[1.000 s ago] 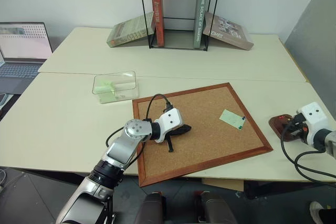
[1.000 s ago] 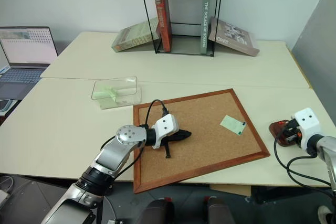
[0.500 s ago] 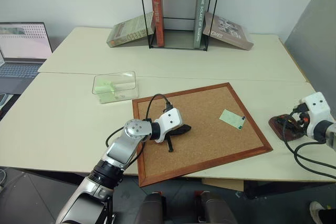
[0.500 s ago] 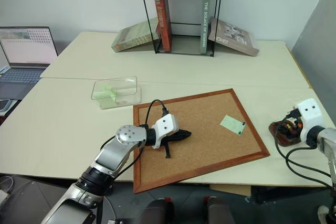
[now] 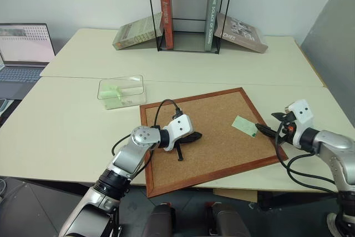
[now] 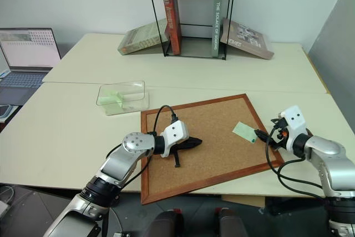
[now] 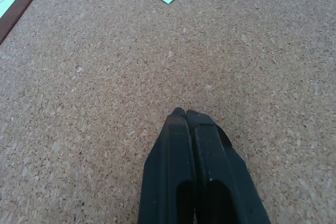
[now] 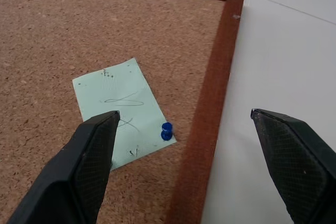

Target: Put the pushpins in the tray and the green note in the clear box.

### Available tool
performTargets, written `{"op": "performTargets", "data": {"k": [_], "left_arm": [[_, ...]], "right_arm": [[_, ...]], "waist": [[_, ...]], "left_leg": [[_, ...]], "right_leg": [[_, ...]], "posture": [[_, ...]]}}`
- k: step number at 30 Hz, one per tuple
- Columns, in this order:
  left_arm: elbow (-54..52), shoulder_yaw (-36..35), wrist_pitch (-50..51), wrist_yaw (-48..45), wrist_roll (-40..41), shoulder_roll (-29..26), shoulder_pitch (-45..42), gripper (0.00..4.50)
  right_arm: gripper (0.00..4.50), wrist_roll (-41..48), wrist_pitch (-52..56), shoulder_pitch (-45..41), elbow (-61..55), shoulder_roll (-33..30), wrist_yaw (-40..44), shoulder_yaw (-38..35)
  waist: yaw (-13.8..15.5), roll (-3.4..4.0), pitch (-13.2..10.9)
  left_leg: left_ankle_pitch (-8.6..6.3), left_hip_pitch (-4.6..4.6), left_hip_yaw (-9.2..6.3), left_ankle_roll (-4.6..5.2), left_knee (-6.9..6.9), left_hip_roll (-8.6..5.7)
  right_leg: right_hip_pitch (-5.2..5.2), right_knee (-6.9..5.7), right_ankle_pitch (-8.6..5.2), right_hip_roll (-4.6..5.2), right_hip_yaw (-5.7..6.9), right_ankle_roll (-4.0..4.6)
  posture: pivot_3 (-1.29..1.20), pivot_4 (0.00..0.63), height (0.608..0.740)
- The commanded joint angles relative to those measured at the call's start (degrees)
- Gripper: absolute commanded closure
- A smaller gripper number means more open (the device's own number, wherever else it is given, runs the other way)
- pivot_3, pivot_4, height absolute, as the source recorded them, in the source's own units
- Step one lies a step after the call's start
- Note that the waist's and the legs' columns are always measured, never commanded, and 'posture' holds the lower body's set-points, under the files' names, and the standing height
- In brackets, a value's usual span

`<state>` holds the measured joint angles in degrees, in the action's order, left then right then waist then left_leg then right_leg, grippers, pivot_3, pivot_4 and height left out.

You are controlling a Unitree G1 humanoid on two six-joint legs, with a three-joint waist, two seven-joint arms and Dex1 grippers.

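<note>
The clear box [image 5: 122, 92] sits on the desk [image 5: 66, 120] toward its left side, just off the far left corner of the cork board [image 5: 213, 137], and it has pale green slips lying inside it (how many I cannot make out). The cork board lies flat near the desk's front edge, turned at an angle, with its near left corner poking past that edge.

The green note [image 8: 125, 111] is on the board near its right corner, close to the wooden frame, with faint pen scribbles on it. One blue pushpin [image 8: 166, 130] stands at the note's corner nearest the frame.

The right end effector [image 8: 194, 174] hangs just above that corner of the board with its two black fingers spread wide and nothing between them; one finger is over the note's edge, the other out over the bare desk beyond the frame. The left end effector [image 7: 191, 166] rests on the cork toward the board's left side, fingers pressed together and empty, well apart from the note.

At the desk's far edge a black wire rack [image 5: 188, 9] holds upright books, with more books leaning against each side. An open laptop [image 5: 25, 54] sits at the far left.
</note>
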<state>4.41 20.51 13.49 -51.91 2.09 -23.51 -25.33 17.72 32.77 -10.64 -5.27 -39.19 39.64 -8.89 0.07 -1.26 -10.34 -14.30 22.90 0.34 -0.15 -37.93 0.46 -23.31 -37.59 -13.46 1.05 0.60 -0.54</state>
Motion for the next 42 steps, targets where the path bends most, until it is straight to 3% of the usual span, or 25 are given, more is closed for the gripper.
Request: {"op": "performTargets", "data": {"k": [1,4,5,25,42], "left_arm": [[-0.7,0.9,0.7,0.4,-1.5,-0.2,0.4,4.50],[-0.7,0.9,0.6,0.2,-1.6,-0.3,0.5,4.50],[-0.7,0.9,0.6,0.2,-1.6,-0.3,0.5,4.50],[-0.5,0.9,0.7,0.5,-1.8,-0.1,0.8,4.50],[1.5,3.1,3.7,0.0,-4.4,-1.5,0.6,4.50]], "right_arm": [[0.25,-0.9,-2.8,-0.9,1.3,0.4,-0.5,-0.3],[0.25,-1.2,-3.6,-1.0,1.8,0.8,-0.3,0.1],[0.61,-1.2,-4.0,-1.0,1.8,1.0,-0.3,0.3],[4.44,-3.1,-4.8,-1.4,2.4,1.2,-0.3,2.4],[4.48,-0.5,-7.8,0.0,-3.5,1.9,1.0,-0.4]], "waist": [[0.0,0.00,0.0],[0.0,0.00,0.0],[0.0,0.00,0.0],[0.0,0.00,0.0],[-0.1,0.00,0.0]], "left_leg": [[0.00,0.00,-0.01,0.00,0.00,0.00],[0.00,0.00,-0.02,0.00,0.00,0.01],[0.00,0.00,-0.02,0.00,0.00,0.01],[0.00,0.00,-0.01,0.00,0.00,0.01],[0.00,-0.01,-0.02,0.00,0.04,0.02]], "right_leg": [[0.00,0.00,0.00,0.00,0.01,0.00],[0.00,0.00,0.00,0.00,0.01,0.00],[0.00,0.00,0.00,0.00,0.01,0.00],[0.00,0.00,0.00,0.00,0.00,0.00],[0.00,0.02,0.00,0.00,0.01,0.00]], "posture": [[0.00,0.150,0.740],[0.00,0.150,0.740],[0.00,0.150,0.740],[0.00,0.150,0.740],[0.00,0.150,0.740]]}}
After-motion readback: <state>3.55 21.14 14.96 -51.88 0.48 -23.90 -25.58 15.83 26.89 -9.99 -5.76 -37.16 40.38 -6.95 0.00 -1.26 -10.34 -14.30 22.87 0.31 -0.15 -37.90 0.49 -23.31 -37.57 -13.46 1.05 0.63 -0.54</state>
